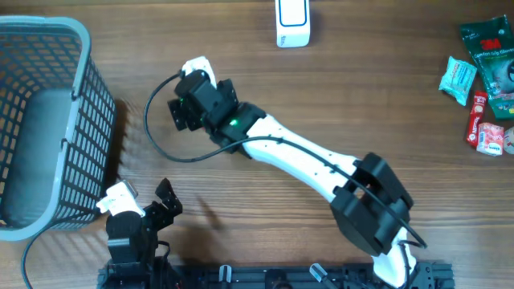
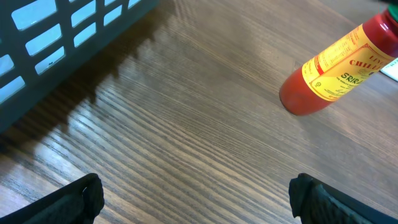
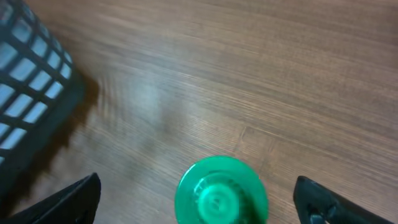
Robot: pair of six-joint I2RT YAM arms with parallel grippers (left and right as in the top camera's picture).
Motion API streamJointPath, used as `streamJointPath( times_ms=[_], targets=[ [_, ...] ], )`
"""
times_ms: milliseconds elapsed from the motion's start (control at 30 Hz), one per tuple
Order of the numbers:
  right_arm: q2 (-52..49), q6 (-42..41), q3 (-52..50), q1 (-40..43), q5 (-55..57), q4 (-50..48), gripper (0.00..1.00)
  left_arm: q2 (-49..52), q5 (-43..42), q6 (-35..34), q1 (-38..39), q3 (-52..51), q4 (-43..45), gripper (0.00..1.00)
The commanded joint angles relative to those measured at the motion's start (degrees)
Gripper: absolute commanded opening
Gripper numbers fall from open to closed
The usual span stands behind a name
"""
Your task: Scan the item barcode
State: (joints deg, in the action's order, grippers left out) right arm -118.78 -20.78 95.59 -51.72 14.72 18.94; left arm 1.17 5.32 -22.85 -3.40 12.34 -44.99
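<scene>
From overhead, your right arm stretches across the wooden table (image 1: 385, 96) and ends just beside the grey plastic lattice basket (image 1: 96, 136). That arm is all you get there, because whatever sits under it is covered. Switch to the right wrist camera and there it is: a round green cap (image 3: 219, 191) seen end-on, straight below. The right gripper (image 3: 196, 188) is spread wide, one dark finger (image 3: 62, 202) off to each side, neither touching the cap.

The left wrist camera fills in the rest: a red sauce bottle with a yellow label (image 2: 339, 62), its base on the wood, out from the basket wall. Whether it stands straight or leans, that slanted view won't tell you. Your left gripper (image 2: 196, 199) is spread too, nothing between its fingers, and overhead it sits near the basket's corner closest to the robot base.

Only the overhead clearly shows the white block-shaped scanner (image 1: 292, 22), beyond the right arm from the basket, and the green and red packets (image 1: 486, 72) farthest from it.
</scene>
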Motion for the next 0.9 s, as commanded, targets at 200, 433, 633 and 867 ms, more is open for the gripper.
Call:
streamJointPath(
  times_ms=[200, 433, 633, 867],
  targets=[
    [-2.01, 1.07, 1.27, 0.04, 6.58, -1.29, 0.64, -0.31, 0.57, 0.07, -0.04, -0.24, 0.11, 1.0],
    [-3.37, 0.7, 1.25, 0.04, 4.11, 0.74, 0.6, -0.31, 0.57, 0.07, -0.04, -0.24, 0.11, 1.0],
    [-3.43, 0.72, 1.27, 0.07, 5.53, 1.14, 0.43, -0.31, 0.57, 0.07, -0.04, -0.24, 0.11, 1.0],
    [5.49, 1.27, 1.27, 0.22, 5.81, 13.88, 0.38, -0.31, 0.57, 0.09, -0.04, -0.24, 0.11, 1.0]
  ],
)
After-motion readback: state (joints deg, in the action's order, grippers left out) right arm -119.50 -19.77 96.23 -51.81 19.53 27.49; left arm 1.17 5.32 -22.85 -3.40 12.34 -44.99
